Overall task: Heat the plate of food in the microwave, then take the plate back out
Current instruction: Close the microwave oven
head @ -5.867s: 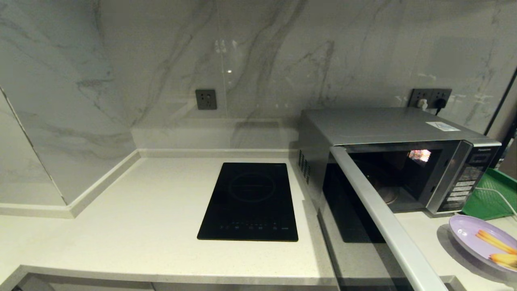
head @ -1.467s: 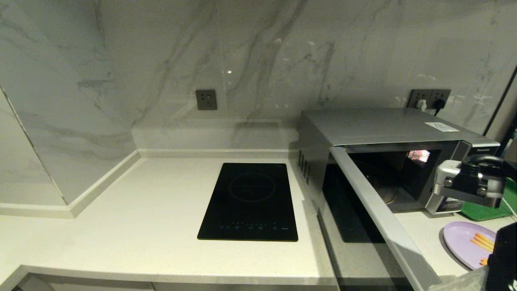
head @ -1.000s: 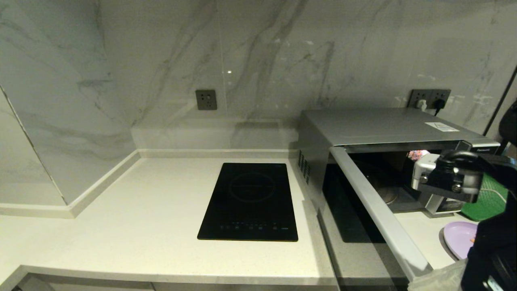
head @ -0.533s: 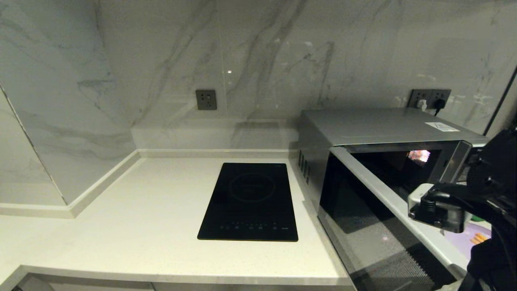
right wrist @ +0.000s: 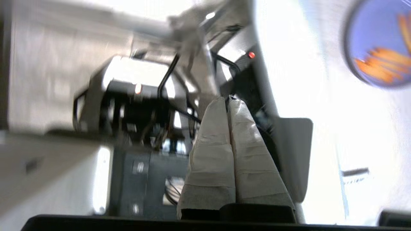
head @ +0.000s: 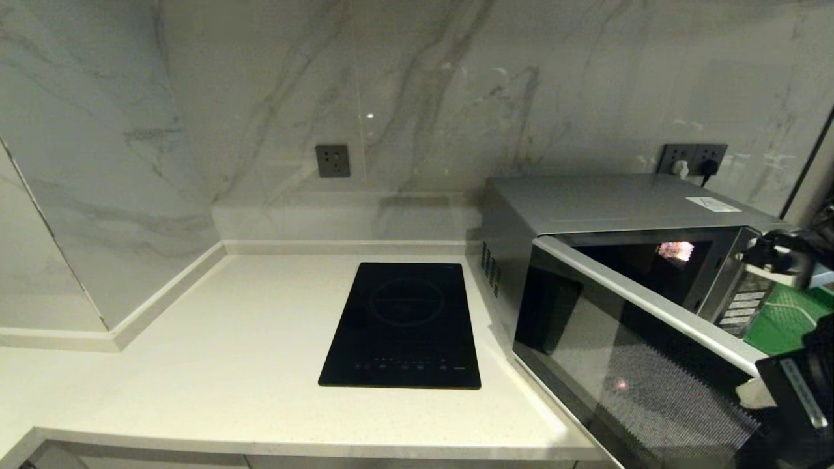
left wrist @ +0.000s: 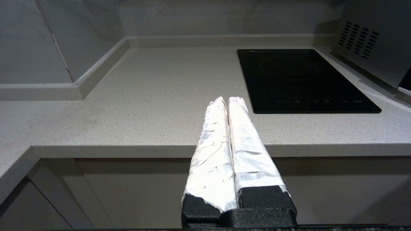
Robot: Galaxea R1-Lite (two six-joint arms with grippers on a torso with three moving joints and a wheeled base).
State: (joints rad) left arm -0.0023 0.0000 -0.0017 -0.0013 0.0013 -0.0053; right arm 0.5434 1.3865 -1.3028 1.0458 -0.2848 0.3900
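Two tools, both pressed closed with nothing between their fingers, so nothing is being carried. Your left tool (left wrist: 224, 99) hangs parked off the front edge of the surface (head: 228, 339), facing the induction hob (head: 404, 326). Your right tool (right wrist: 228, 98) sits low at the far right, near the free edge of the door (head: 638, 365); whether it touches that edge cannot be told.

The microwave (head: 625, 215) stands with its door only partly open, angled across the cavity. The plate of food (right wrist: 379, 54) lies outside on the surface, as the right wrist view shows; from the head view it is hidden.

You appear to be at the door-closing step, with heating already done. As the door stands, the opening looks too narrow for a flat plate. The next move likely calls for pushing the door fully shut with the right tool, leaving the plate of sticks outside on the surface.
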